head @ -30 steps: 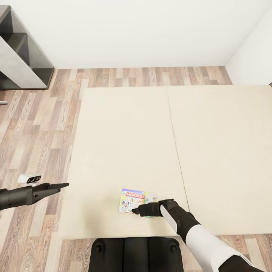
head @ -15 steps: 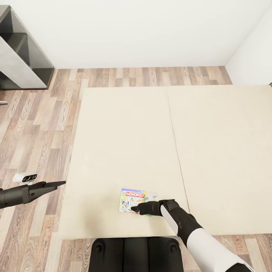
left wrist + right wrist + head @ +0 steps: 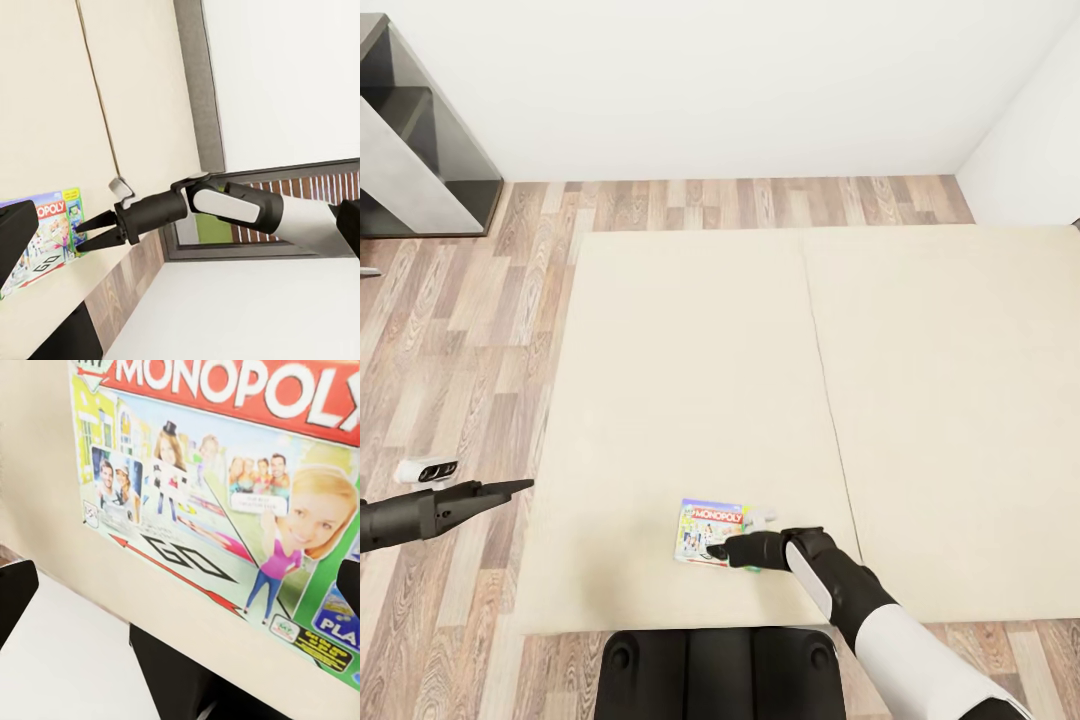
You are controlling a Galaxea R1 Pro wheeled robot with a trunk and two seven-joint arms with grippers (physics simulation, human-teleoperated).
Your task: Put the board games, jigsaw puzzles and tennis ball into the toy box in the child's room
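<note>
A Monopoly board game (image 3: 705, 527) lies flat on the cream bed (image 3: 690, 380), near the bed's front edge. My right gripper (image 3: 716, 552) hovers at the box's near edge, open, with nothing between its fingers. The right wrist view looks straight onto the printed Monopoly lid (image 3: 217, 502), with dark fingertips (image 3: 15, 594) at both sides of the picture. In the left wrist view the right gripper (image 3: 88, 232) points at the box (image 3: 41, 236) with its fingers spread. My left gripper (image 3: 512, 488) hangs over the floor left of the bed, open and holding nothing.
A dark grey shelf unit (image 3: 420, 150) stands at the back left against the white wall. Wood-plank floor (image 3: 460, 330) runs along the bed's left and far sides. My black base (image 3: 720, 670) touches the bed's front edge.
The left arm has drawn back slightly to the left. The right gripper has stayed over the Monopoly box, almost still.
</note>
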